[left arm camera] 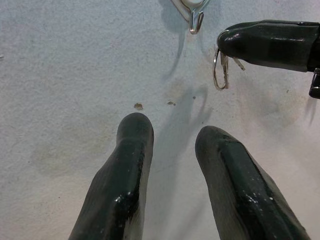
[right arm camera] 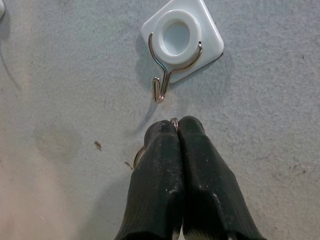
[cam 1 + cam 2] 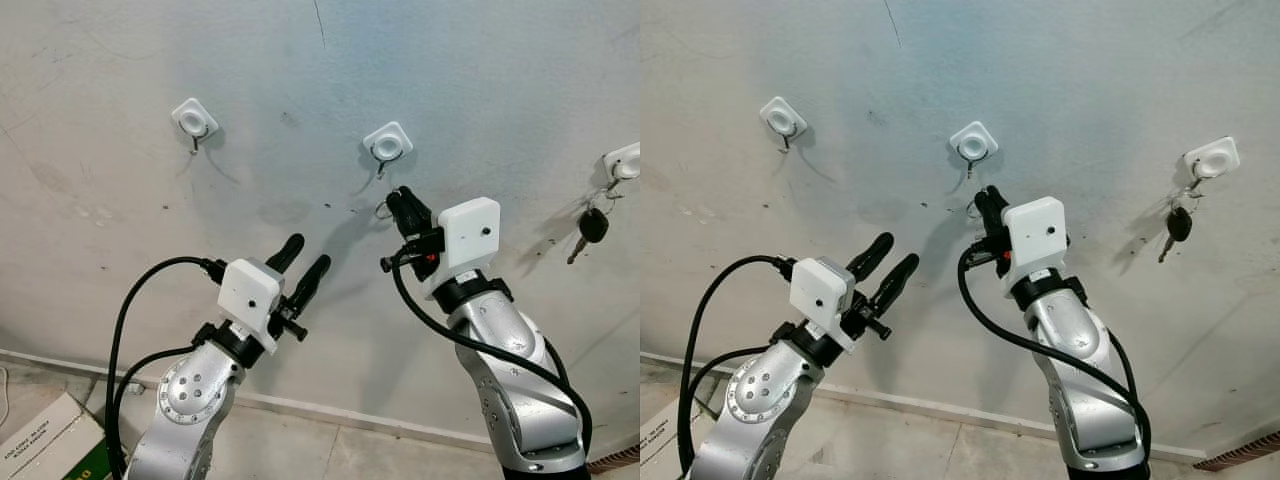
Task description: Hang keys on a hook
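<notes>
Three white hook mounts are stuck on the grey wall. My right gripper point(image 3: 400, 200) is raised just below the middle hook point(image 3: 386, 146) and is shut on a small metal key ring point(image 1: 220, 70). In the right wrist view the fingertips point(image 2: 165, 131) sit close under the wire hook point(image 2: 161, 89), with the ring's edge point(image 2: 137, 158) peeking out beside them; ring and hook are apart. My left gripper point(image 3: 308, 252) is open with nothing in it, lower and to the left, pointing up at the wall.
A black-headed key hangs from the right hook point(image 3: 625, 162). The left hook point(image 3: 194, 120) is bare. A cardboard box point(image 3: 45, 440) lies on the floor at the lower left, below the skirting.
</notes>
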`<state>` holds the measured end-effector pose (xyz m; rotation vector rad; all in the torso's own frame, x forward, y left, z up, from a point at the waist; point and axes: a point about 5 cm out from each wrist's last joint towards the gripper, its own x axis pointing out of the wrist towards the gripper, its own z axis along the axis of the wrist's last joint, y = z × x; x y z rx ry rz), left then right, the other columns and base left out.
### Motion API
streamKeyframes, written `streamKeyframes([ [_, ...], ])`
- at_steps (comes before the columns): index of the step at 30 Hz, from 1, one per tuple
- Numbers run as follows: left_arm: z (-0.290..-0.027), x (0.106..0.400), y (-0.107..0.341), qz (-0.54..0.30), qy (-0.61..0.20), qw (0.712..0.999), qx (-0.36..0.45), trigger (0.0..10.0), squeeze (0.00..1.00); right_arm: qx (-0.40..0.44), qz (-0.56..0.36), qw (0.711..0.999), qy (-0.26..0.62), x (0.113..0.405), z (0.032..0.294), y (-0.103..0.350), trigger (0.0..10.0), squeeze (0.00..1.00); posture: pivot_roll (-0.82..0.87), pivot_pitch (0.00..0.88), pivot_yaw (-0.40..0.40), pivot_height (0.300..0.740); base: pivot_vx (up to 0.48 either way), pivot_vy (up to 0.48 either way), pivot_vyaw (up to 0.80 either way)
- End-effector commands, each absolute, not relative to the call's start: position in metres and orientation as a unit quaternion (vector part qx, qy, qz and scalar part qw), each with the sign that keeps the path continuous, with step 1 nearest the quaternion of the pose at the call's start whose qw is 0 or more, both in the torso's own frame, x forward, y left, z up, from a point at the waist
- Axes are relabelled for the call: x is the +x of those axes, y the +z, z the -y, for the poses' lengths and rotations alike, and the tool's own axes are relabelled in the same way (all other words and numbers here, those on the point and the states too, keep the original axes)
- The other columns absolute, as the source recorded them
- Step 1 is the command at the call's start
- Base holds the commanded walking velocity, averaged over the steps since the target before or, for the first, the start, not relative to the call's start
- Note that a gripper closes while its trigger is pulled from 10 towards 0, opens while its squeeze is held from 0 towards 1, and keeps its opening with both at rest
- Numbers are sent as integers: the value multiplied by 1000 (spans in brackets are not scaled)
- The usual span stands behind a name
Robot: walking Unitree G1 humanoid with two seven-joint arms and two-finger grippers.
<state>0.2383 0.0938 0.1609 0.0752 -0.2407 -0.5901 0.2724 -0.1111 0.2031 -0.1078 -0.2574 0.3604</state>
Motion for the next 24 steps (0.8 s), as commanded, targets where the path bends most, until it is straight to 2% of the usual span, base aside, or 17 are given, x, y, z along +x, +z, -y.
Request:
streamKeyframes([
  [1, -95, 239, 159, 114, -287, 950, 44, 10000, 0, -52, 126, 974, 180, 271, 110, 202, 10000, 0, -54, 75, 13, 740, 0, 0, 0],
  [6, -95, 239, 159, 114, -287, 950, 45, 10000, 0, -48, 138, 973, 181, 273, 109, 210, 10000, 0, -51, 75, 14, 740, 0, 0, 0],
  [14, -94, 239, 159, 115, -289, 949, 44, 10000, 0, -37, 200, 965, 163, 281, 106, 250, 10000, 0, -57, 75, 14, 740, 0, 0, 0],
  [24, -93, 239, 159, 116, -288, 950, 42, 10000, 0, -29, 203, 962, 180, 281, 98, 254, 10000, 0, -53, 74, 8, 740, 0, 0, 0],
])
